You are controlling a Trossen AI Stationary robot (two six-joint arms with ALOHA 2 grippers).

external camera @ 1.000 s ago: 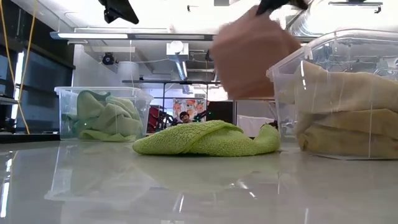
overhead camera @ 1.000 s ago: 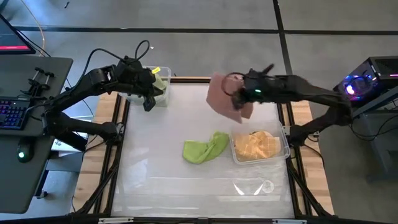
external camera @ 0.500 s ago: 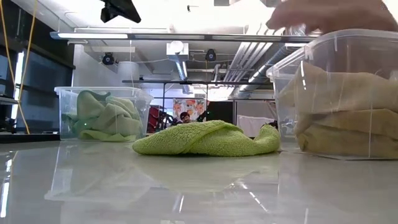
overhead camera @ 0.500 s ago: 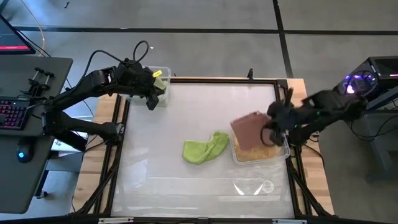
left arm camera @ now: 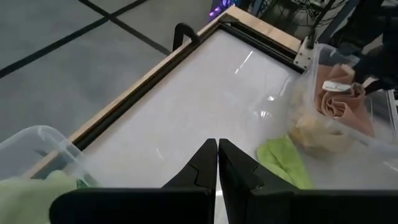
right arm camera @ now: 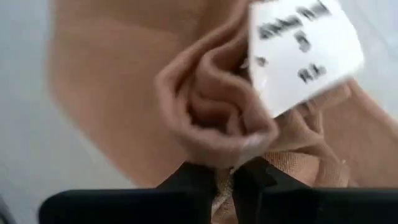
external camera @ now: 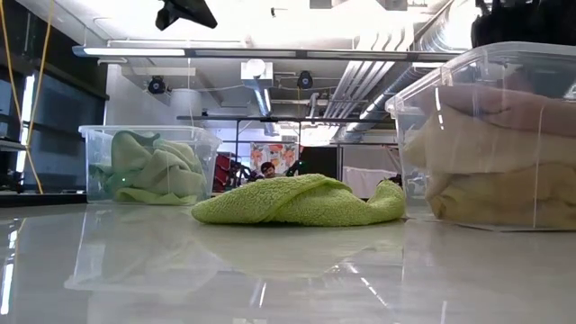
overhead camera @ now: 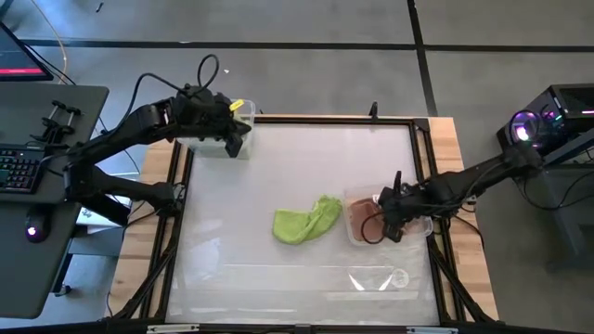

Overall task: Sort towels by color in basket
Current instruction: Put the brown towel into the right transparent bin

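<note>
- While the right gripper (overhead camera: 388, 221) sits low in the clear bin (overhead camera: 419, 228) at about four o'clock on the table (overhead camera: 278, 167), its fingers pinch the salmon pink towel (right arm camera: 205, 118), white tag (right arm camera: 305, 53) showing.
- Under it lie yellowish towels (external camera: 490, 180).
- A lime green towel (overhead camera: 307, 221) lies at table centre, just beside that bin.
- The left gripper (left arm camera: 216, 163), fingers pressed together and empty, hovers over the ten o'clock bin (external camera: 148, 164) of pale green towels (external camera: 153, 169).

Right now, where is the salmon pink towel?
In the high view the salmon pink towel lies in the clear bin at the table's right edge, on top of the yellow towels, pinched by the right gripper, right of the lime green towel.
</note>
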